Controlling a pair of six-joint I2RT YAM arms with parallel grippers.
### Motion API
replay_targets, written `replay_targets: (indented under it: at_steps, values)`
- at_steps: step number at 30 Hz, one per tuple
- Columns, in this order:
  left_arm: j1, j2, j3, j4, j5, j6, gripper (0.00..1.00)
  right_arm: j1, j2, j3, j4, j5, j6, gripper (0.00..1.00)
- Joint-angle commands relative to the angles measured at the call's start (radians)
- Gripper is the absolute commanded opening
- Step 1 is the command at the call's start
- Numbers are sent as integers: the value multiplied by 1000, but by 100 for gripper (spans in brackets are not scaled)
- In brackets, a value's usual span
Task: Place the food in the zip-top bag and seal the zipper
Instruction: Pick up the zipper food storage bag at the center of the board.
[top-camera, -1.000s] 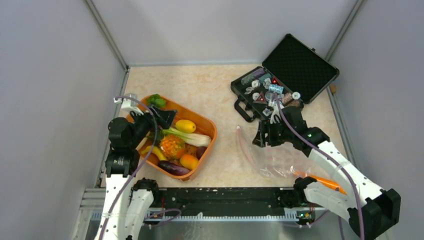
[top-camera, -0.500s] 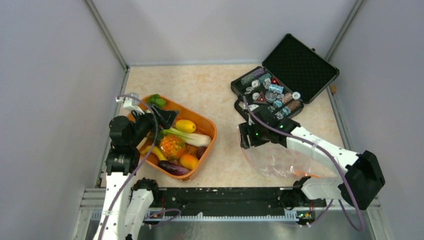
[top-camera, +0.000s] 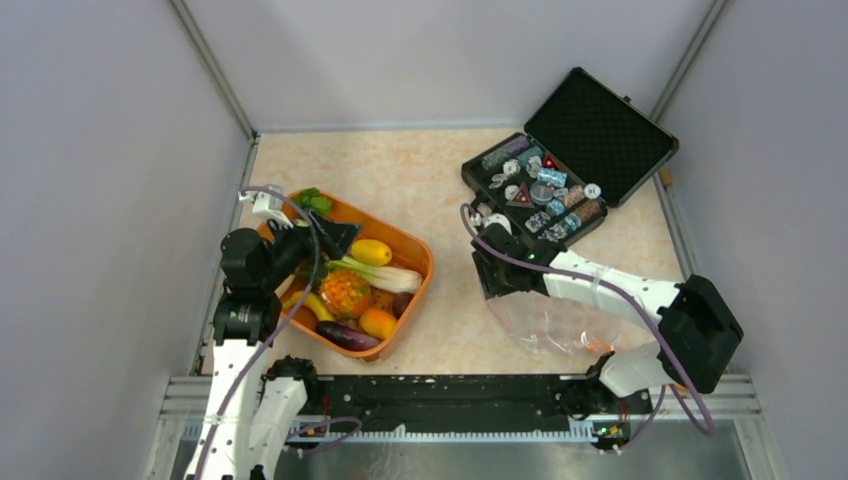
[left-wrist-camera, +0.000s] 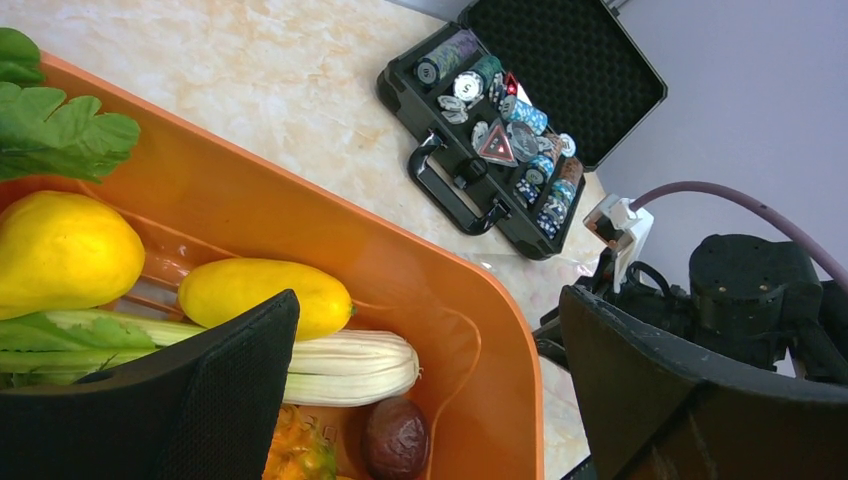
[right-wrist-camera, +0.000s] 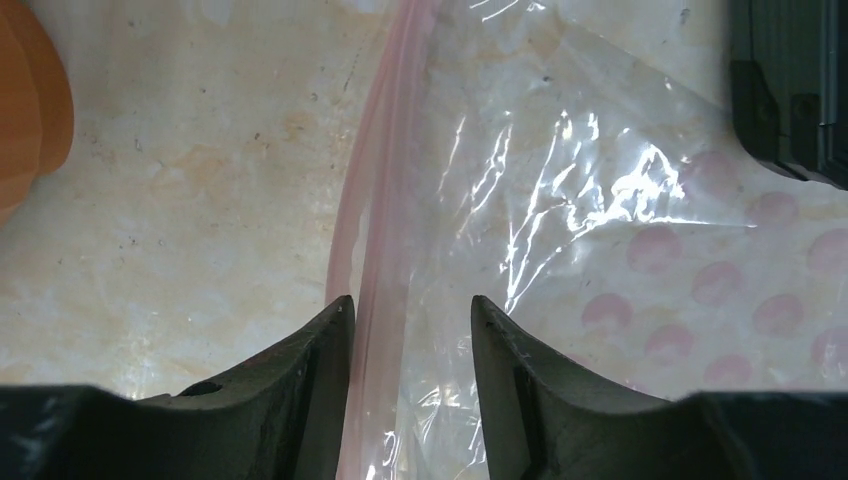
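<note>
The food lies in an orange tub (top-camera: 420, 262): two yellow lemons (left-wrist-camera: 262, 293), a leafy green-white stalk (left-wrist-camera: 345, 368), an orange pineapple (top-camera: 345, 290), a purple eggplant (top-camera: 345, 336) and a banana (top-camera: 312, 305). My left gripper (left-wrist-camera: 420, 400) is open above the tub, empty. The clear zip-top bag (top-camera: 560, 325) lies flat on the table right of the tub. My right gripper (right-wrist-camera: 410, 310) is open, low over the bag's mouth, its fingers either side of the pinkish zipper (right-wrist-camera: 375, 230). Something orange shows at the bag's right end.
An open black case (top-camera: 570, 165) with small trinkets stands at the back right, just beyond the bag. Grey walls close the table in on the left, back and right. The tub's rim (left-wrist-camera: 500, 300) lies between my left gripper and the bag.
My right arm has moved down and slightly left, at the bag's left mouth edge. The left arm has barely moved.
</note>
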Motion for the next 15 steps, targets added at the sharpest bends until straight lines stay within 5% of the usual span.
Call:
replay_targets:
  at_steps: [1,4,6,12,15]
  values:
    - [4,-4,-3,40,26,21,99,15,-65,2,38,68,7,44]
    - [4,9,16,26,70,67,99,15,-61,-4,40,67,8,40]
    - [4,14,40,4,99,110,99,15,-55,-9,41,68,15,26]
    - [-11,22,69,-23,154,145,99,16,-58,-36,55,75,45,22]
    - [-43,23,69,-18,179,153,99,15,-77,-50,59,89,53,7]
